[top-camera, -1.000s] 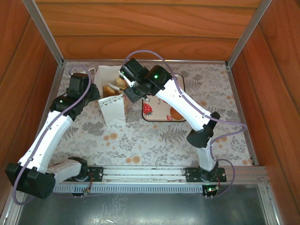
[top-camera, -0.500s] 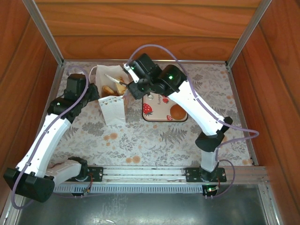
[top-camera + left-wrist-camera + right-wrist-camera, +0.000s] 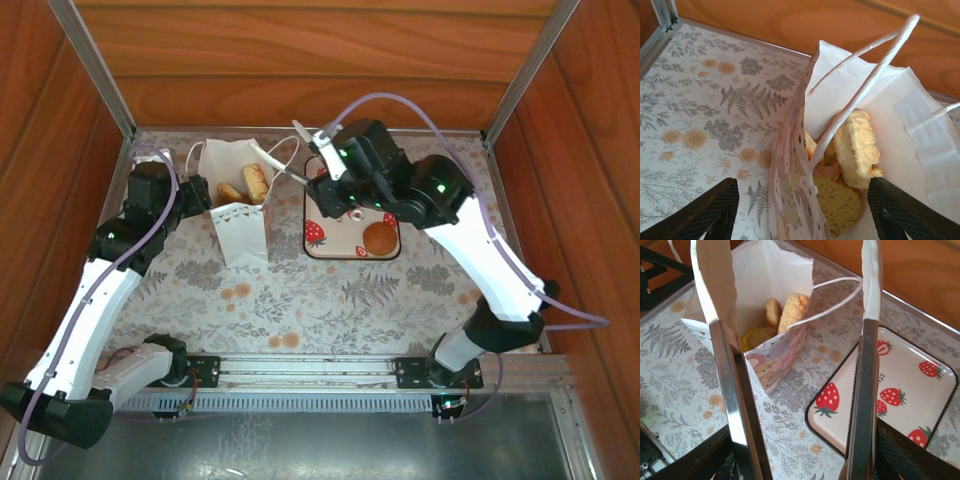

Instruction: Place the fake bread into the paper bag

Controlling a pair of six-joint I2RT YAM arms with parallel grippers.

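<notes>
The paper bag (image 3: pixel 240 215) is stood upright on the desk, just right of the left claw (image 3: pixel 198 192) and left of the right claw (image 3: pixel 325 172). It is white, with white cord handles and a spotted pink pattern on its sides. Its top is open. One patterned side wall is seen between the two spread halves of the left claw. Pieces of the fake bread (image 3: pixel 855 145) are piled inside the bag: pale yellow and golden ones, and a flat brown slice (image 3: pixel 837 205). One round brown bun (image 3: pixel 379 238) is seen outside the bag, lying flat, nearer than the right claw and to its right.
</notes>
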